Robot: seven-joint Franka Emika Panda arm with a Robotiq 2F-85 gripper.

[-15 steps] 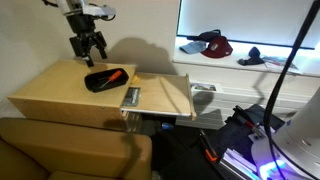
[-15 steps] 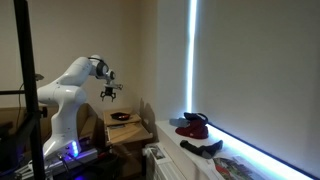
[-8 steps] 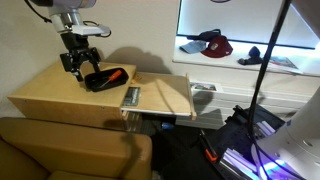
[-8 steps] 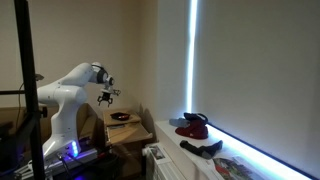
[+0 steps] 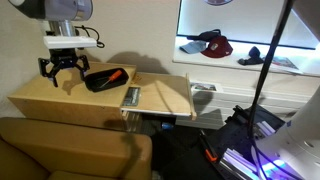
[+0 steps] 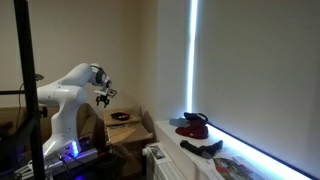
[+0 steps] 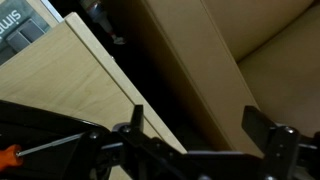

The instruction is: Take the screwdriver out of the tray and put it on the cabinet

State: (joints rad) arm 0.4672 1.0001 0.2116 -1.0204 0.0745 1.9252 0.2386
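Note:
The screwdriver (image 5: 112,75), with an orange-red handle, lies in the black tray (image 5: 100,82) on the light tan cabinet (image 5: 70,95). My gripper (image 5: 59,70) is open and empty, hovering above the cabinet's top to the left of the tray, apart from it. In an exterior view the gripper (image 6: 101,98) hangs above the cabinet and the tray (image 6: 119,117) shows small. In the wrist view the open fingers (image 7: 200,125) frame the cabinet's edge, and the screwdriver's orange handle (image 7: 8,155) shows at the left edge.
A flat grey-green booklet (image 5: 130,96) lies in the cabinet's open drawer right of the tray. A brown couch (image 5: 70,150) stands in front. A windowsill (image 5: 250,55) holds a red cap and dark items. Cables and equipment sit at the lower right.
My gripper has moved left and down, from above the tray's back to a spot over the cabinet left of the tray. The screwdriver has stayed in the tray.

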